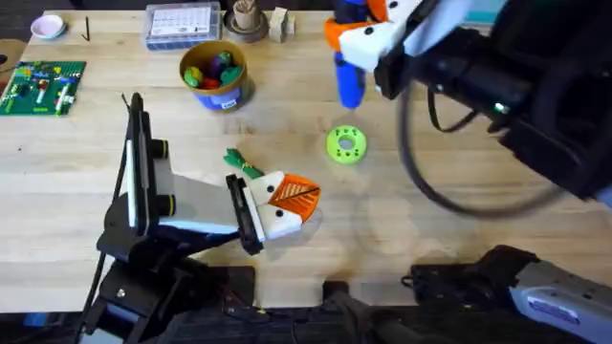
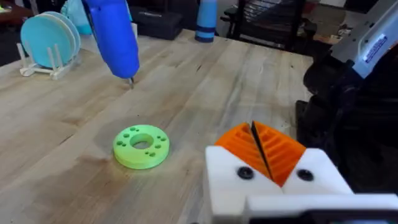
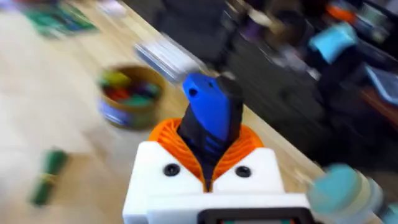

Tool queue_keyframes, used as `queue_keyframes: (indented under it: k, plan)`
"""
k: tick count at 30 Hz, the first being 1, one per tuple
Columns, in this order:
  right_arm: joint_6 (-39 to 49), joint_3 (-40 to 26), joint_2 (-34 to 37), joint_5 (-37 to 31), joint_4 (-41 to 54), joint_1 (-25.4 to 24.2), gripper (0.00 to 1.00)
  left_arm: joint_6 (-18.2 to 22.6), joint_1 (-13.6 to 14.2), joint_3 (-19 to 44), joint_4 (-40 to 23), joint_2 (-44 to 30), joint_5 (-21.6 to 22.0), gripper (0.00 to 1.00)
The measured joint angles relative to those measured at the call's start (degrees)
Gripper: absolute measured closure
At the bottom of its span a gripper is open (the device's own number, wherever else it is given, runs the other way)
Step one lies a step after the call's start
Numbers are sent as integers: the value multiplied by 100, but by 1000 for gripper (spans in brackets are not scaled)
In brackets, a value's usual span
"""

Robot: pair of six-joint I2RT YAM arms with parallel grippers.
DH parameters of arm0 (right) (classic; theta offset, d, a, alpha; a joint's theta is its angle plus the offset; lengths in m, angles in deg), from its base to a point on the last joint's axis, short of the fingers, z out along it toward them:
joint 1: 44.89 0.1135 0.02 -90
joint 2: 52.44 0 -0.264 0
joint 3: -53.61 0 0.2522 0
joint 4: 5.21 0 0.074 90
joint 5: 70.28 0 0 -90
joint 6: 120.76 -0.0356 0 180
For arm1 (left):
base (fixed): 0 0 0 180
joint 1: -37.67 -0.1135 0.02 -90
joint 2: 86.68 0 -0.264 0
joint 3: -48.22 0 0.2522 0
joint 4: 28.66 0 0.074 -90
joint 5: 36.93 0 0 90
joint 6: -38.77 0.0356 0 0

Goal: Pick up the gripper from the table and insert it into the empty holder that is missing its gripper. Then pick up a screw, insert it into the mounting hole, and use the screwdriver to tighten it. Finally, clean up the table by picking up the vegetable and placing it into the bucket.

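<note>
My right gripper [image 3: 208, 163] is pinching the blue screwdriver [image 1: 349, 81], its orange pads closed round the body, and I carry it raised beyond the lime-green disc [image 1: 345, 145], on the side toward the bucket [image 1: 216, 75]. My left gripper [image 1: 287, 205] rests just on the near side of that disc, its pads pressed together with nothing between them.

As I judge it, I am in the tightening step. To do it well I should hold the driver upright, bring its thin tip straight down over the mounting hole in my left gripper's white block, and press lightly before turning, so the block does not shift. My left arm could steady it.

My left wrist view shows the metal tip hanging clear above the table [image 2: 205, 87] beyond the disc, and the ring of holes; I cannot tell whether a screw sits in any. The overhead view gives the layout: the green vegetable [image 1: 243, 162] lies to the disc's left, close to my left gripper's white block, not yet in the bucket.
</note>
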State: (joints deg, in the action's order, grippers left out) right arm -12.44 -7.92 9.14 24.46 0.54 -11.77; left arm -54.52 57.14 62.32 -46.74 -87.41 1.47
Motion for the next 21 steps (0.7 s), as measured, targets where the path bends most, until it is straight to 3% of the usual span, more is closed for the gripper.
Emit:
queue_keyframes:
  k: [5,10,15,21]
  plan:
    - [819,-15,1006,-515,60,-825,981,0,0,0,0,0,0,997]
    - [1593,-451,2073,-794,737,-1393,981,2,0,0,0,0,-2,997]
    - [2668,-1087,3015,-1248,974,-1672,981,1,0,0,0,0,-1,997]
    - [3725,-1231,3898,-1758,977,-1672,981,2,0,0,0,0,0,997]
